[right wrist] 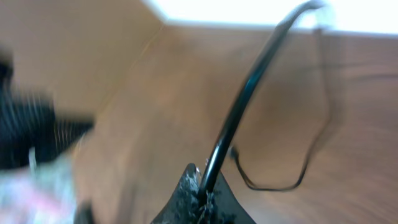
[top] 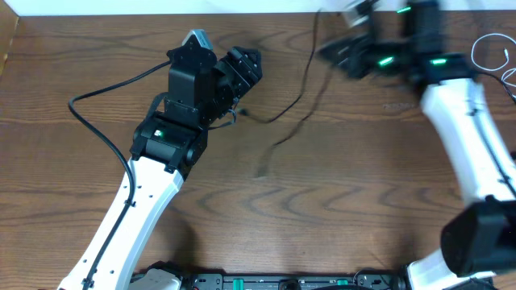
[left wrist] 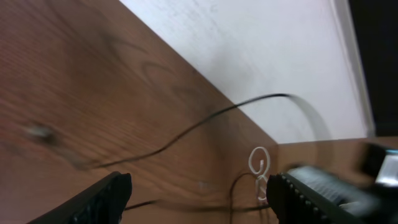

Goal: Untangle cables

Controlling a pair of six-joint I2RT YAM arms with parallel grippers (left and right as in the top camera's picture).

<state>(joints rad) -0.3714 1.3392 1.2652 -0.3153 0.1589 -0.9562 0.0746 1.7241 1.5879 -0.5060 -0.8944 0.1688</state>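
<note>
Brown wood-grain counter (top: 322, 209) carries two white-and-black arms: the left arm (top: 137, 201) reaches in from the near left, and the right arm (top: 463, 121) comes in along the right edge. At the first arm's end the left claw (left wrist: 199, 186) stands released, fingers wide apart just above the wood. At the far side the right claw (right wrist: 202, 198) is clenched on the black cable (right wrist: 239, 102), which trails across the counter toward the left claw. Beside the right arm lies the white cable (left wrist: 260, 179), looped.

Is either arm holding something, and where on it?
Right tool pinches the black cable on its cord; how near an end is unclear. Left tool is open, empty.
</note>
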